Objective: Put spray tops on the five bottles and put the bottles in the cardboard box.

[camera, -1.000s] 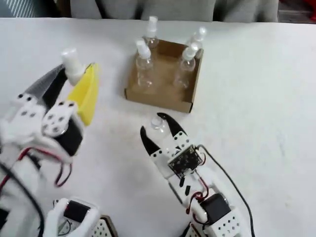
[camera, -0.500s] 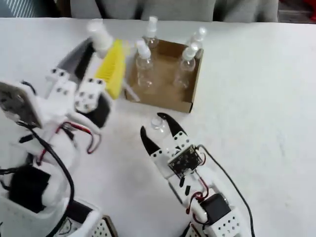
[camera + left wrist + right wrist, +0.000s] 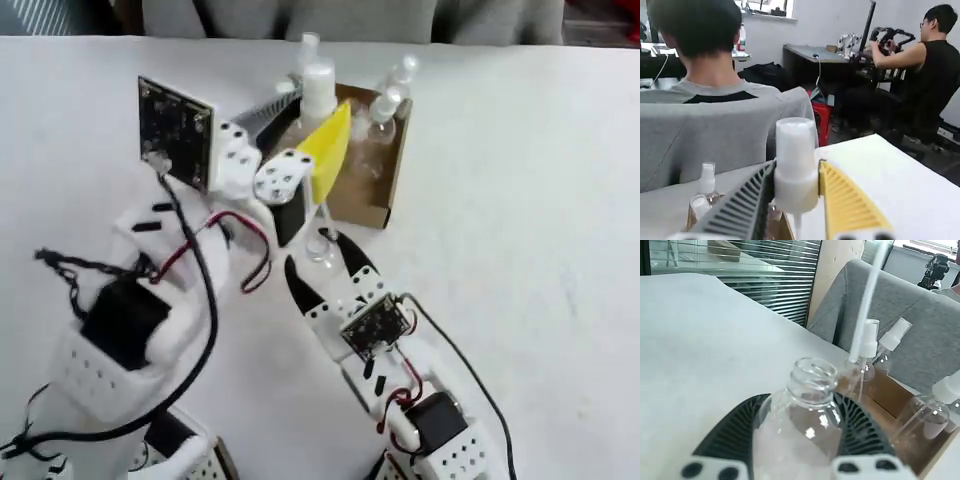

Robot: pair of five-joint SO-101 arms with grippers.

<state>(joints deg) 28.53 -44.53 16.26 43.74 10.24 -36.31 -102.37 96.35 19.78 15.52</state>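
left end effector (image 3: 796, 176) clamped on spray top (image 3: 795, 150); right end effector (image 3: 800, 412) clamped on open bottle (image 3: 807, 385), beside cardboard box (image 3: 345, 205)

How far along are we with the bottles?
Done: at least three capped clear plastic bottles stand in the brown cardboard box. In hand: the left gripper holds the white spray top, tube hanging near the uncapped clear bottle in the right gripper's jaws. Left: seat that top, box the bottle.

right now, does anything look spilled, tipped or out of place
Nothing stands out. The one bottle outside the cardboard box is upright and uncapped in the right pincer, with the left pincer holding a spray top over it.
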